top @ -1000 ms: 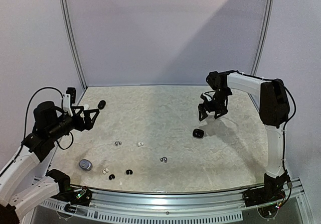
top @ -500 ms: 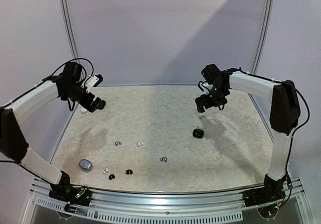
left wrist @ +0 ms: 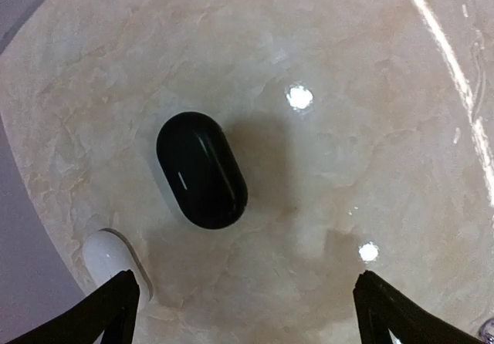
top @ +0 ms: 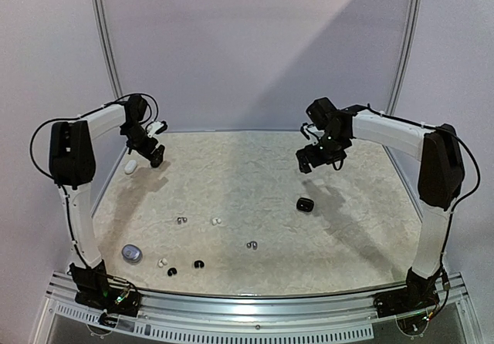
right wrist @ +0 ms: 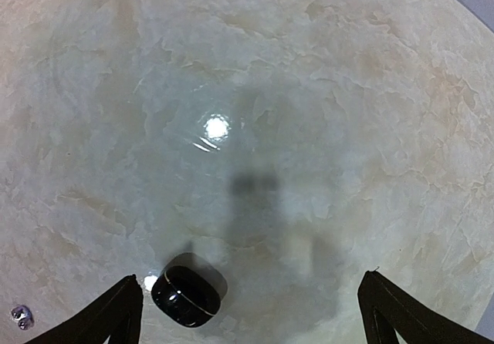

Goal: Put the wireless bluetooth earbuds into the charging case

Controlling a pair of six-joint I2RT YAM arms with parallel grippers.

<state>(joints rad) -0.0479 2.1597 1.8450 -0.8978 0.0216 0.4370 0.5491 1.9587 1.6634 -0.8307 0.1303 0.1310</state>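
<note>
Several tiny earbuds lie loose on the near part of the table: silvery ones (top: 182, 220) (top: 252, 244), white ones (top: 216, 221) (top: 163, 263), black ones (top: 171, 271) (top: 199, 264). My left gripper (top: 149, 151) (left wrist: 247, 317) hangs open at the far left, above a shut black charging case (left wrist: 201, 170) with a white case (top: 130, 166) (left wrist: 108, 257) beside it. My right gripper (top: 316, 157) (right wrist: 248, 317) is open and empty above the table; another black case (top: 305, 204) (right wrist: 185, 295) lies below it, near its left finger (right wrist: 108, 317). One silvery earbud (right wrist: 21, 313) shows at the edge of the right wrist view.
A grey pebble-like case (top: 131, 252) rests near the front left. A metal rail (top: 255, 305) runs along the near edge, and flat walls close the back and sides of the marbled table (top: 255, 174).
My left arm has swung from the near left to the far left corner, and its gripper now hangs over the black case. The right gripper has drifted slightly left and back.
</note>
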